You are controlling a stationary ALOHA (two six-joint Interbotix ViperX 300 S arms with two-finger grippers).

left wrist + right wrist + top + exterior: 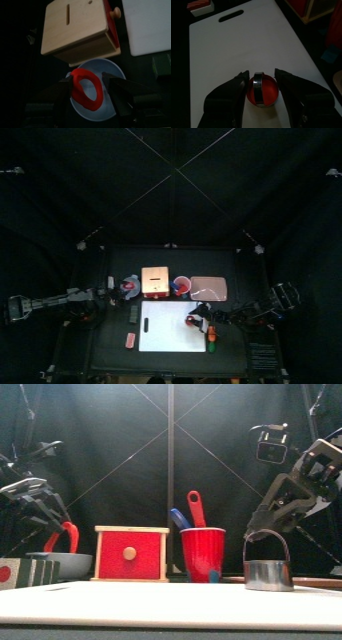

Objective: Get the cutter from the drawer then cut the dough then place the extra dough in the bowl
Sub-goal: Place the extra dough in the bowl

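Left gripper (93, 85) hangs directly over the blue-grey bowl (100, 66), its jaws closed in on the red dough ring (80, 75). The ring hangs upright from them, its lower edge down near the bowl's rim. This ring is the extra dough, so the last step looks almost finished: it seems to need only a release to drop in. The pale wooden box (73, 30) stands just beside this gripper and the bowl, on the side toward the table's middle.

Right gripper (262, 80) is over the white cutting board (231, 60), well apart from the left one. Its jaws are open around the wire handle of the round metal cutter (267, 574), which stands upright on the board straight below it. Inside the cutter's wall lies a red dough disc (268, 94), flat on the board.

Judging by this layout, the cutter is already out of the drawer and the cut is made, with the centre piece separated from its ring. What appears to remain is letting the ring go into the bowl, and perhaps lifting the cutter off the disc.
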